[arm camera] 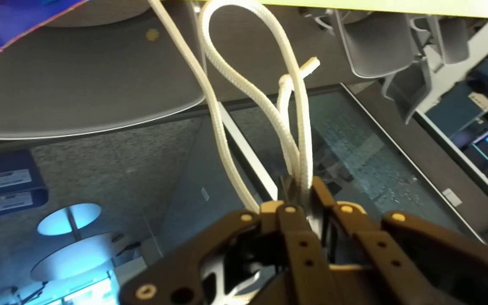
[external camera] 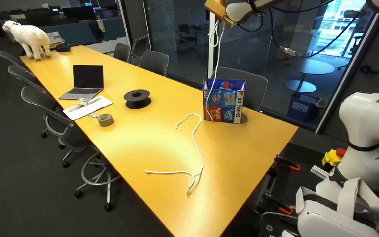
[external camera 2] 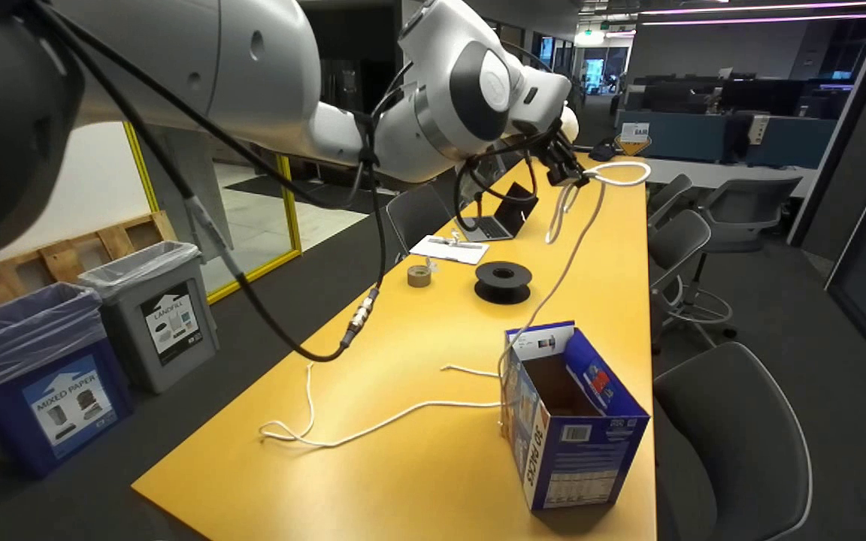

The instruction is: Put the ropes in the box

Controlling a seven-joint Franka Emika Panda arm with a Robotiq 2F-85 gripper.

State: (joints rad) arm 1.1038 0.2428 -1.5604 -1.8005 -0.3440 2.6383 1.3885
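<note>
In an exterior view, your held rope (external camera: 217,59) hangs close to vertical from the top of the frame, its lower end in front of the printed side of the box (external camera: 223,103). The box stands upright, open top up, its long side running left to right. A second rope (external camera: 198,149) lies limp on the table (external camera: 242,148), stretched from near the box toward the table's near end, both tips bent off left. Farther along you have a spool (external camera: 137,99), a roll of tape (external camera: 106,120) and a laptop (external camera: 88,76), all well apart from the box.

In the wrist view, your claw (arm camera: 304,188) is clamped on the held rope. A loop points up the frame, a knotted tip shows behind it, and another strand runs up and left (the chair (arm camera: 79,89) by the box shows upside down here).

In an exterior view, a black cable (external camera 2: 361,310) droops in front of part of the table. The held rope slants from the claw to the box's upper edge, then drops outside the long side, and that wall stands between its lower length and the opening.
</note>
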